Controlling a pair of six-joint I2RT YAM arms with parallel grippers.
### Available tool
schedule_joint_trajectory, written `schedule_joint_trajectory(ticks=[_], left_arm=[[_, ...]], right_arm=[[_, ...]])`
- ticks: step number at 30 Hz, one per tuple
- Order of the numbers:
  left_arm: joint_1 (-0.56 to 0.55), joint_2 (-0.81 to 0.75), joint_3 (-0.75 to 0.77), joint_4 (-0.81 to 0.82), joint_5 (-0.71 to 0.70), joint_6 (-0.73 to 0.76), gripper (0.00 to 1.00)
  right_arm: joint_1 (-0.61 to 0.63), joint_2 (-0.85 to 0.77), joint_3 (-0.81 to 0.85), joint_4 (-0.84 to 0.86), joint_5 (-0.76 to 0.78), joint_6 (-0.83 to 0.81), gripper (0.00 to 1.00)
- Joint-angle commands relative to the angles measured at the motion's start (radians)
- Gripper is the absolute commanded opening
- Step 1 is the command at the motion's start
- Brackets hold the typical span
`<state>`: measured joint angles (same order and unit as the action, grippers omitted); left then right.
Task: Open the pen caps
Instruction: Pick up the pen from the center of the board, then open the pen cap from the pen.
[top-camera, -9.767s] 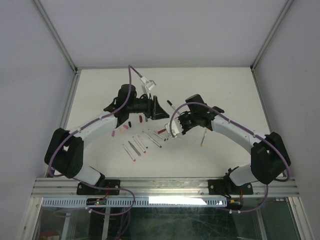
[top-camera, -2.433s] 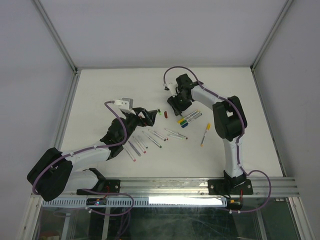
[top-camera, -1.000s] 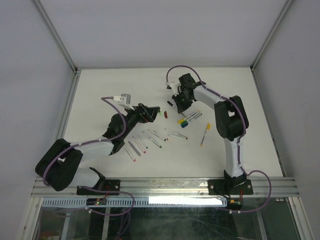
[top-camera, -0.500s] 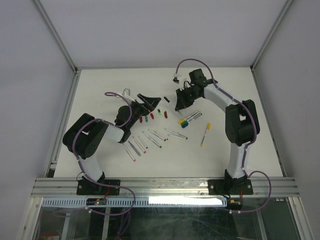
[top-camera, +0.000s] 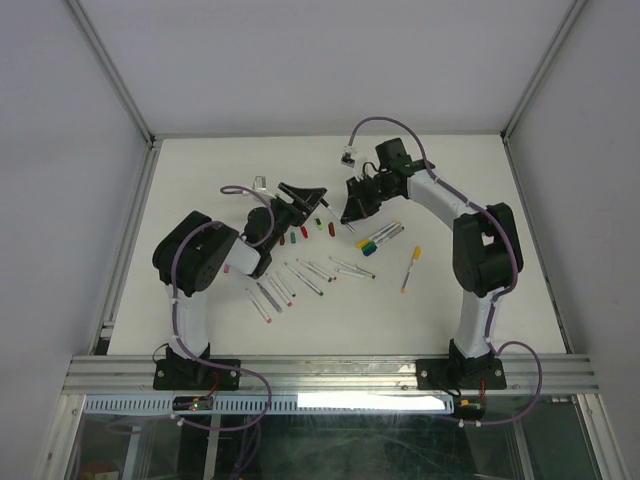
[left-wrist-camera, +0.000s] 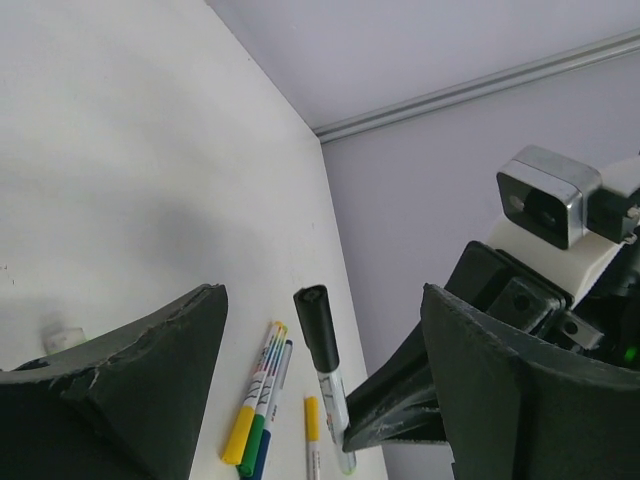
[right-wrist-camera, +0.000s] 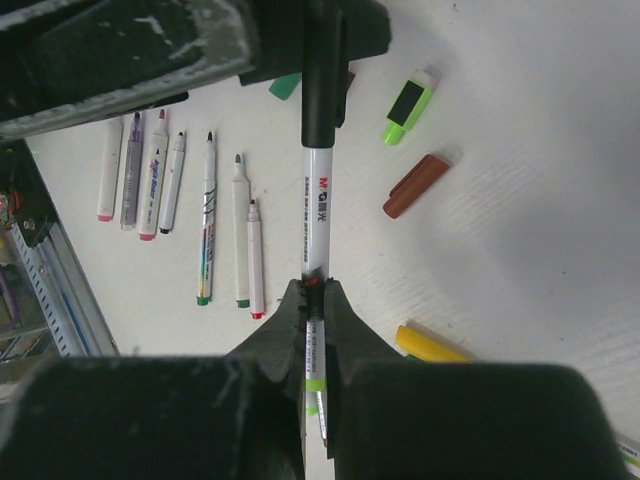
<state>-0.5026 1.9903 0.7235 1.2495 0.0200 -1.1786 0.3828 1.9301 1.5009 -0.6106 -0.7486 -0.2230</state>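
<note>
My right gripper (right-wrist-camera: 316, 295) is shut on a white-barrelled pen (right-wrist-camera: 315, 215) and holds it above the table, its black cap (right-wrist-camera: 320, 90) pointing at my left gripper. My left gripper (left-wrist-camera: 322, 298) is open, with its two fingers (left-wrist-camera: 150, 390) wide on either side of the black cap (left-wrist-camera: 318, 328) and not touching it. In the top view the left gripper (top-camera: 306, 197) and the right gripper (top-camera: 351, 209) meet at mid-table with the pen (top-camera: 335, 201) between them. Loose caps, a green one (right-wrist-camera: 408, 105) and a brown-red one (right-wrist-camera: 415, 185), lie below.
Several uncapped pens (top-camera: 290, 280) lie in a row near the table's middle. A bundle of yellow, green and blue capped pens (top-camera: 378, 238) and one yellow pen (top-camera: 410, 268) lie to the right. Loose red and green caps (top-camera: 304, 231) lie under the left gripper.
The left gripper has moved right, up to the black cap, with its arm folded in tighter. The right gripper has shifted slightly left with the pen.
</note>
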Motion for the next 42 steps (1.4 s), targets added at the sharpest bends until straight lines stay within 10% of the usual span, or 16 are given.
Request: schedule_joint_trajectory(ticks=[1,16,21,27,42], left_arm=[[0.0,0.029,0.048,0.108,0.008,-0.08,0.78],[0.001,0.091,0.048,0.194,0.087,-0.162,0.0],[0.001,0.083,0.032,0.255,0.094,-0.141,0.0],[0.0,0.038,-0.011,0.391,0.159,-0.023,0.0],[-0.037,-0.01,-0.022,0.491,0.197,0.106,0.0]], right_arm=[[0.033,-0.066,0.005,0.036,-0.042,0.013,0.0],[0.063,-0.06,-0.003,0.046,0.079,0.006,0.0],[0.061,-0.08,-0.015,0.054,0.04,0.005,0.0],[0.039,-0.143,-0.067,0.095,-0.043,0.019,0.49],[0.062,-0.169,-0.137,0.173,-0.072,0.052,0.52]])
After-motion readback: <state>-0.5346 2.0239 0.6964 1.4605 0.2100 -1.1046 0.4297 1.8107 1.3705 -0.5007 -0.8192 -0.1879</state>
